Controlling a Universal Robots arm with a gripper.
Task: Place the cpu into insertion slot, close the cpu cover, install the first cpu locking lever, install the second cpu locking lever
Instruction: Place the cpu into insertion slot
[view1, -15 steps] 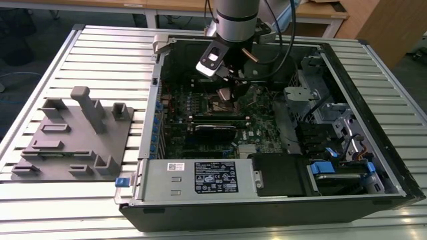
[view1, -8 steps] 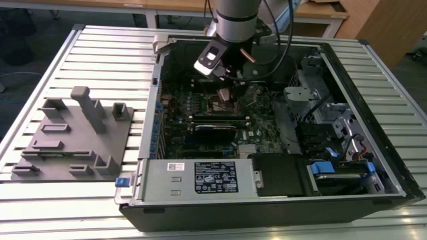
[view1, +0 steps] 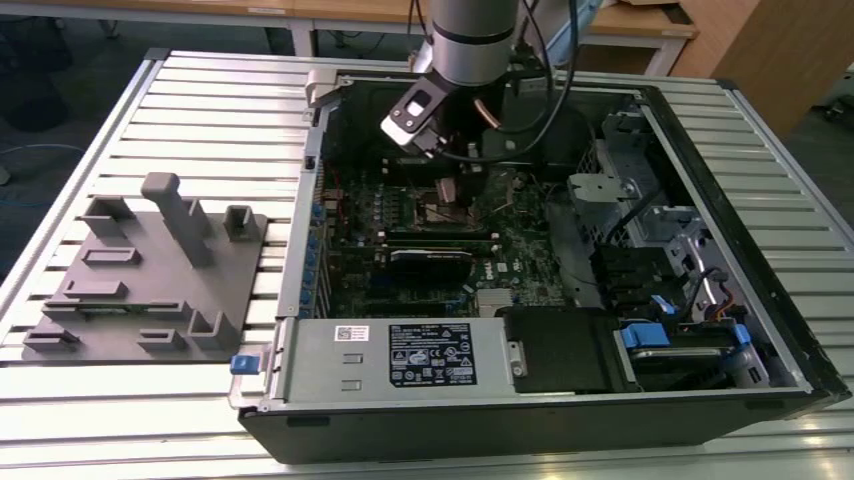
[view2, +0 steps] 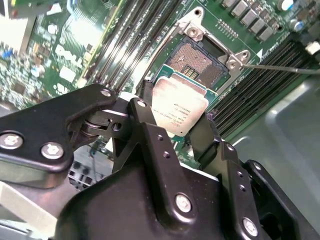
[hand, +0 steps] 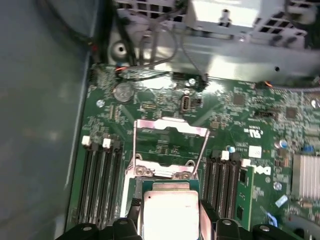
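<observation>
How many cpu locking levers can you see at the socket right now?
2, in the first wrist view: one locking lever beside the open cpu cover, the second locking lever on its other side. The cpu in the fingers may hide their bases.

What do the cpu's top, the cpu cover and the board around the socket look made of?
cpu: dull silver-grey metal top, matte, with soft glare. cpu cover: thin bright metal frame, likely steel, with shiny edges. Board: green lacquered circuit laminate, probably fibreglass.
</observation>
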